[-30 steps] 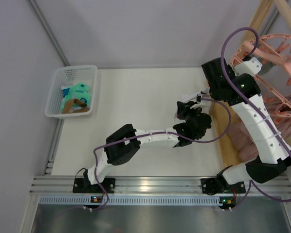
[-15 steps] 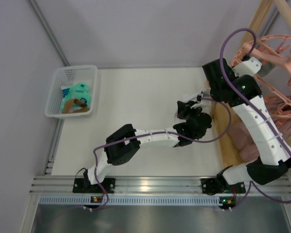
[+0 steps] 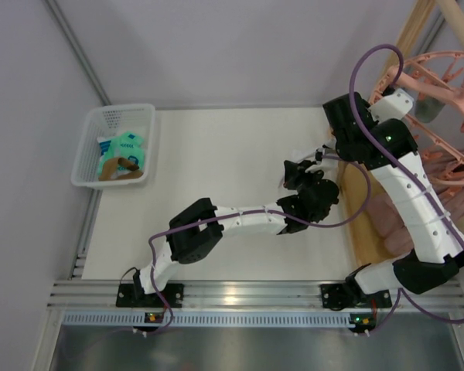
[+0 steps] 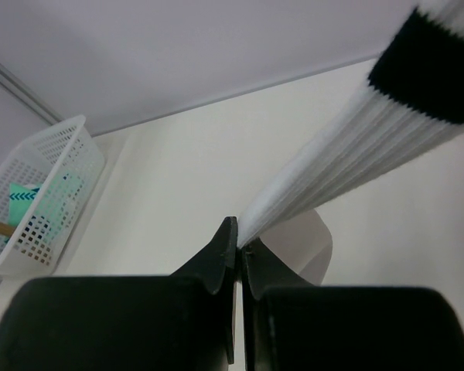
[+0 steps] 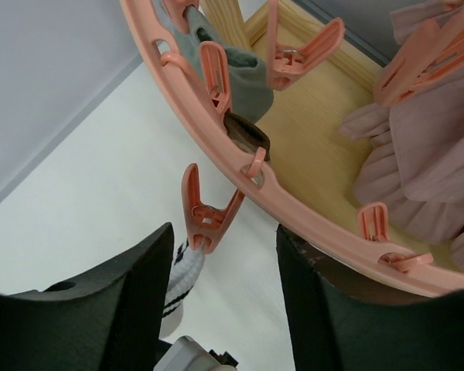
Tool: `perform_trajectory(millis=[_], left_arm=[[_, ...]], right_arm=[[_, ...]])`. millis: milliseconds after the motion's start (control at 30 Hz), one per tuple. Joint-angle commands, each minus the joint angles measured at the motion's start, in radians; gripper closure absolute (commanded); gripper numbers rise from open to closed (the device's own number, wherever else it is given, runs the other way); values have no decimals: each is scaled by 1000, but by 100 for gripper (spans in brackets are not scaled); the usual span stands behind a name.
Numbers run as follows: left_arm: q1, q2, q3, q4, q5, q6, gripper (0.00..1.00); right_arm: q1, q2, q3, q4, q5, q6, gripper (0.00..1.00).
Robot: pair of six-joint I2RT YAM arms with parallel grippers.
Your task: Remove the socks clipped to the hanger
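Note:
A white sock [image 4: 348,154] with a dark cuff band stretches taut from my left gripper [image 4: 238,232], which is shut on its lower end. Its striped cuff [image 5: 184,278] hangs pinched in a salmon-pink clip [image 5: 205,212] under the hanger ring [image 5: 317,220]. My right gripper [image 5: 224,232] is open, with a finger on each side of that clip and not touching it. From above, the left gripper [image 3: 294,171] sits just left of the right wrist, below the hanger [image 3: 441,66]. A grey-green sock [image 5: 247,77] is clipped further along the ring.
A white basket [image 3: 114,144] at the table's far left holds mint-green and brown socks. A wooden frame [image 5: 317,147] stands under the hanger, with dusty-pink cloth [image 5: 425,154] hanging beside it. Several pink clips dangle from the ring.
My right gripper's jaws have parted from the clip they were squeezing. The hanger has rocked slightly. The left arm holds still with the sock.

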Motion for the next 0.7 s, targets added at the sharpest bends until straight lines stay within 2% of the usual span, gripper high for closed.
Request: perform_trajectory(millis=[0, 33, 167, 500, 667], left_arm=[[4, -7, 29, -8, -121, 16, 100], [4, -6, 29, -6, -119, 16, 100], [1, -7, 31, -8, -125, 13, 100], [-7, -12, 29, -8, -136, 5, 100], [-9, -18, 34, -8, -135, 7, 100]], right_arm=[[-20, -5, 58, -28, 46, -46, 45], [-17, -7, 58, -27, 46, -49, 40], [-18, 3, 68, -39, 66, -46, 39], [-18, 59, 107, -122, 192, 81, 39], [-17, 56, 76, -128, 213, 124, 44]])
